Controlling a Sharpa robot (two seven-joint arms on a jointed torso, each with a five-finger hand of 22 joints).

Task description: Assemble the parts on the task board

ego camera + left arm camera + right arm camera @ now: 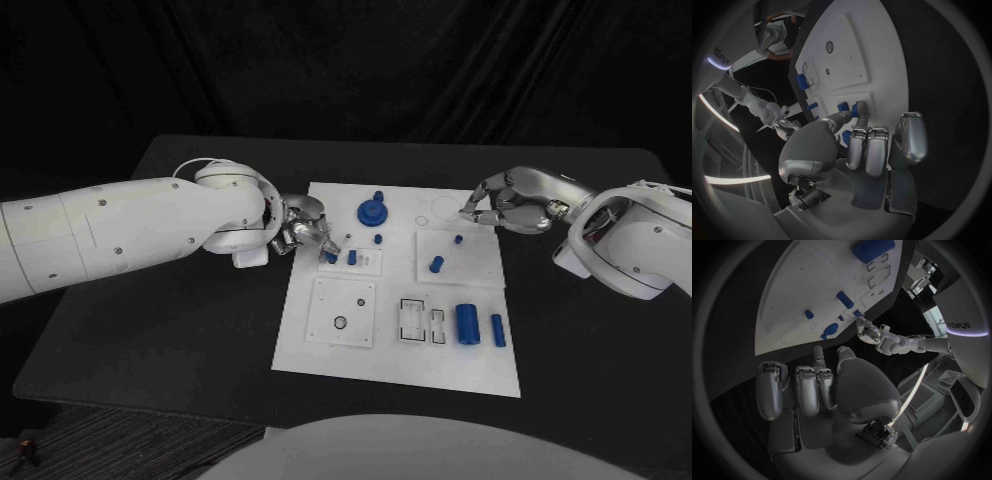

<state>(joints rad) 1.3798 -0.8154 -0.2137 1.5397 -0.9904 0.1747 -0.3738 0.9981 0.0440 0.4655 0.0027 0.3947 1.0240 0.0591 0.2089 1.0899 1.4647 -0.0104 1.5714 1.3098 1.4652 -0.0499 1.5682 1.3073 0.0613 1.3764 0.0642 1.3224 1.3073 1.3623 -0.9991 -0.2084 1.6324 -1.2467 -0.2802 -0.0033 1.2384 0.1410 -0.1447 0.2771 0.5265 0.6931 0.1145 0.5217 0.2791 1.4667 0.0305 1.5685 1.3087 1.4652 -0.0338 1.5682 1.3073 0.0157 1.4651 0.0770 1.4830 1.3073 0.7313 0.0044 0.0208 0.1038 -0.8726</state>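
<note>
The white task board (397, 340) lies mid-table with several blue parts on it. My left hand (306, 235) is at the board's left edge. Its thumb and a finger pinch a small blue part (860, 109) that stands low on the board (848, 55), next to a second small blue part (352, 257). My right hand (498, 212) hovers at the board's far right corner with its fingers loosely curled and apart, nothing in them. A round blue part (374, 211) sits at the far middle, and short pegs (436, 264) stand on the right side.
A large blue cylinder (467, 322) and a thinner one (498, 330) lie on the board's near right. Next to them are rectangular slots (424, 320). A square plate with a hole (343, 312) is at the near left. Black table (173, 330) surrounds the board.
</note>
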